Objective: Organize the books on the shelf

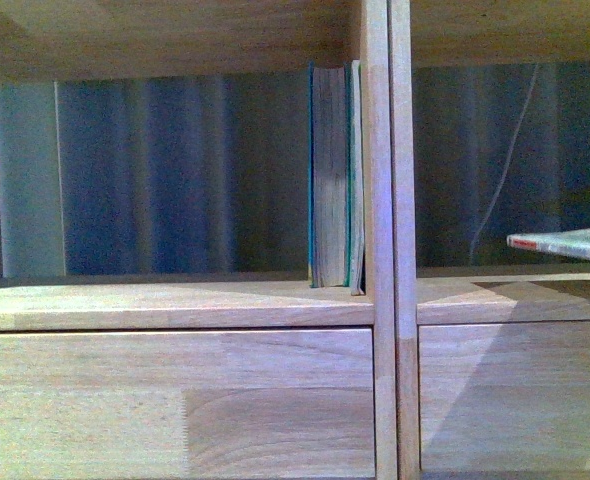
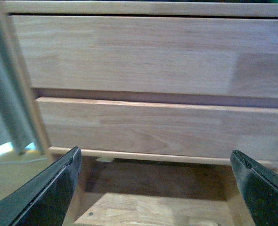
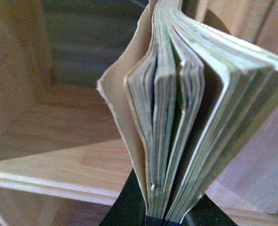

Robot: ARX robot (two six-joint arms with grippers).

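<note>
A teal-covered book (image 1: 333,178) stands upright in the left compartment of the light-wood shelf (image 1: 392,300), pressed against the central divider. The thin booklet (image 1: 565,242) pokes in flat at the right edge, hovering just above the right compartment's floor. In the right wrist view my right gripper (image 3: 165,214) is shut on the booklet (image 3: 186,113), whose pages fan out toward the camera. My left gripper (image 2: 153,162) is open and empty, its two dark fingers (image 2: 44,193) spread in front of the lower drawer fronts.
Two plain drawer fronts (image 2: 143,89) fill the left wrist view, with a wooden floor panel (image 2: 153,212) below. A pale curtain (image 2: 7,94) hangs beside the shelf. Through the open back I see a bluish curtain (image 1: 175,180) and a thin cord (image 1: 505,160).
</note>
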